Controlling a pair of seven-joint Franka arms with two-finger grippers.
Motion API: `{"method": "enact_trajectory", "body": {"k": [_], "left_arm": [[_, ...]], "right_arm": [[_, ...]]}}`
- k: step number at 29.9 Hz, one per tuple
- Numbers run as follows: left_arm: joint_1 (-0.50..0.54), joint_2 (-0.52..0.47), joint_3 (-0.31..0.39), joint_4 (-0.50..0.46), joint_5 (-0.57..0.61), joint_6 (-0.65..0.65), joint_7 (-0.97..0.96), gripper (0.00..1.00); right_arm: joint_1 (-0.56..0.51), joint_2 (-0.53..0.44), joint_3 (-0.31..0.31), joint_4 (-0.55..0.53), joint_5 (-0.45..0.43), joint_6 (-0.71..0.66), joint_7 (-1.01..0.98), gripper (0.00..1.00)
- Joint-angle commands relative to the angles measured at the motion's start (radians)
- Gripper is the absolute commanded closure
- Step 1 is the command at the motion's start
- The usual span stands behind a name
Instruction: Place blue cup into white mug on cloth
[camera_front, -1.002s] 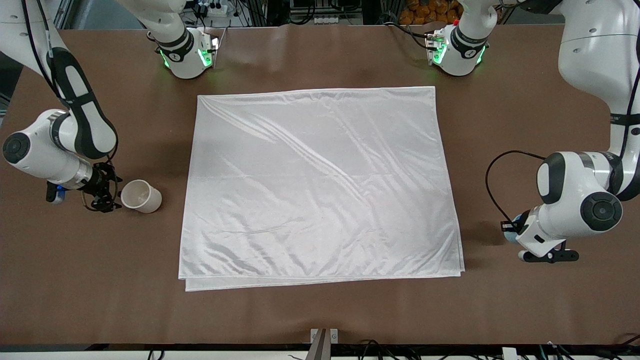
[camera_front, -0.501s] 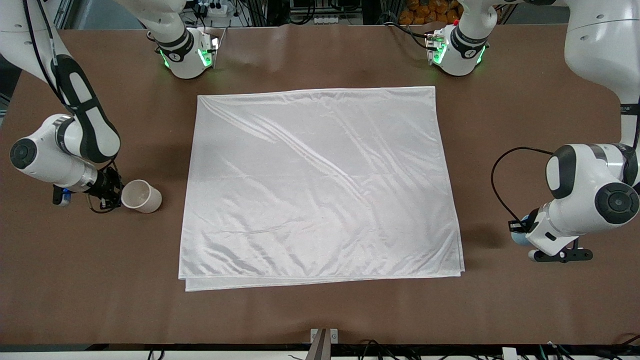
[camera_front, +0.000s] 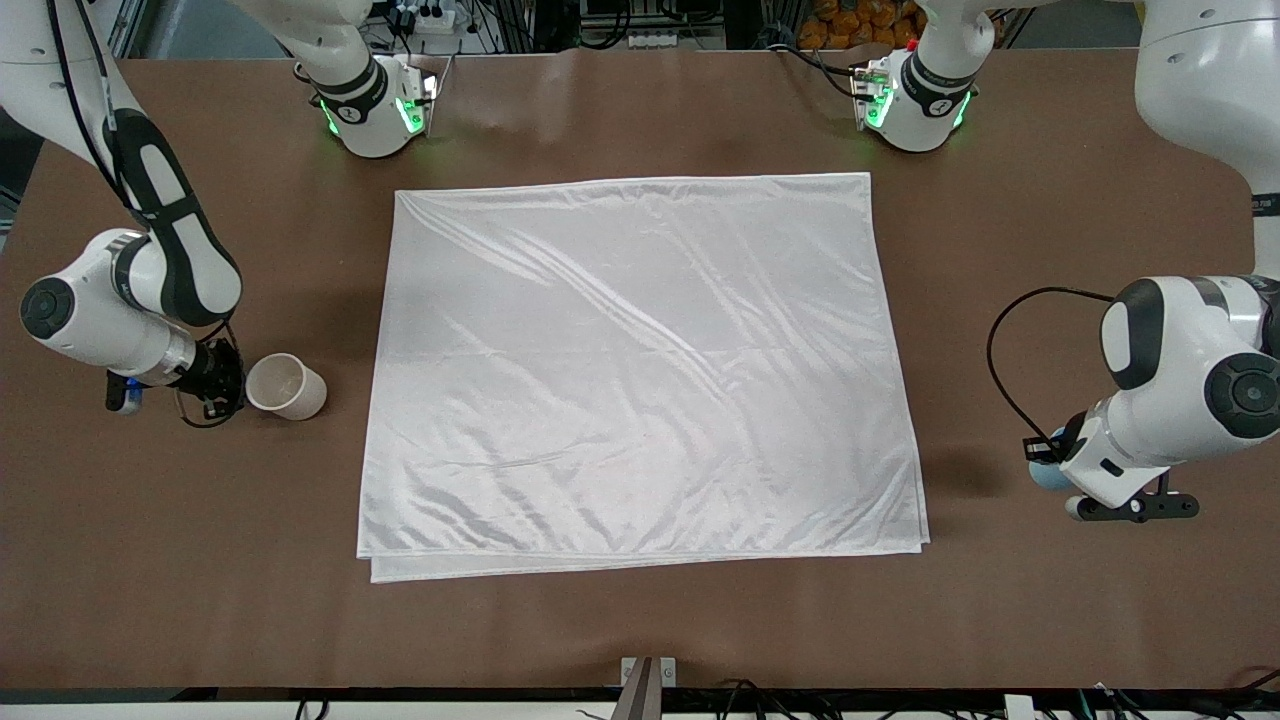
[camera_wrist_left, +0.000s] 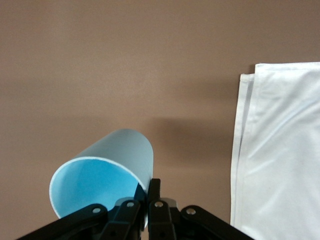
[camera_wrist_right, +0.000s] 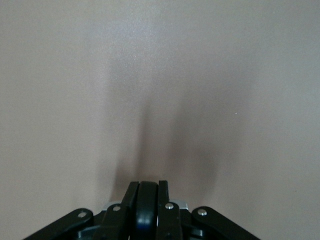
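The left claw is clenched on the rim of the blue cup, held tilted over bare tabletop off the cloth's edge at the left arm's end. The right claw grips the white mug's black handle at the right arm's end, beside the cloth.

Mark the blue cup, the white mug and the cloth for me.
blue cup (camera_wrist_left: 117, 155): left wrist view, pale outer wall.
white mug (camera_front: 287, 387): front view, its open mouth.
cloth (camera_front: 640, 370): front view, middle of the top layer.
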Motion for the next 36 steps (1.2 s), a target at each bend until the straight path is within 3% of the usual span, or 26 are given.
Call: {"method": "enact_trajectory", "body": {"k": [1,20,36], "left_arm": [[-0.015,-0.06,-0.006,-0.013,0.017,-0.079,-0.026,1.0],[-0.018,-0.085,-0.044,-0.013,0.008,-0.119,-0.069,1.0],[-0.026,-0.082,-0.047,-0.013,0.008,-0.121,-0.126,1.0]], "right_arm": [[0.008,-0.007,0.001,0.007,0.0,-0.009,-0.024,1.0],[0.064,-0.139,0.005,0.011,0.003,-0.109,-0.038,1.0],[0.32,-0.187,0.019,0.016,0.02,-0.158,0.089,1.0]]}}
